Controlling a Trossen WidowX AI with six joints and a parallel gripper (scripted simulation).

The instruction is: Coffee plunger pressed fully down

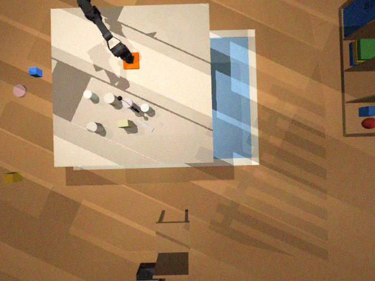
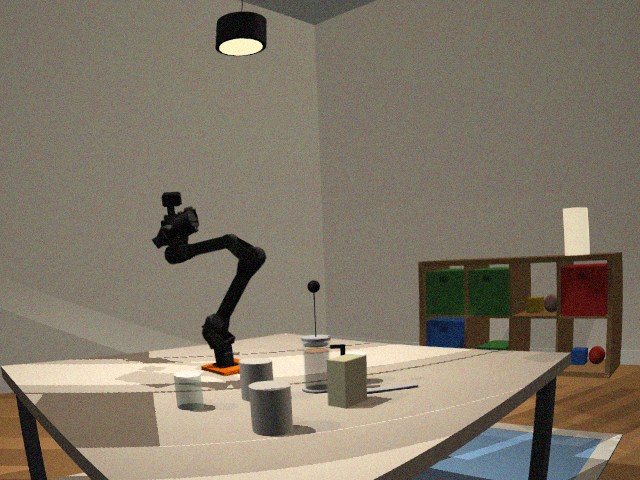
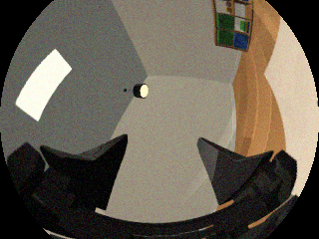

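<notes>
One coffee press (image 2: 315, 363), four cylinders, one box (image 2: 346, 379); the single arm's jaws apart, holding nothing.

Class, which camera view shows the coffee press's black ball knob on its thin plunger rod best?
The exterior view: the black ball knob stands raised on its thin rod above the press lid. The top view shows the knob only as a small dark dot. The wrist view shows walls and fingers, not the knob.
</notes>
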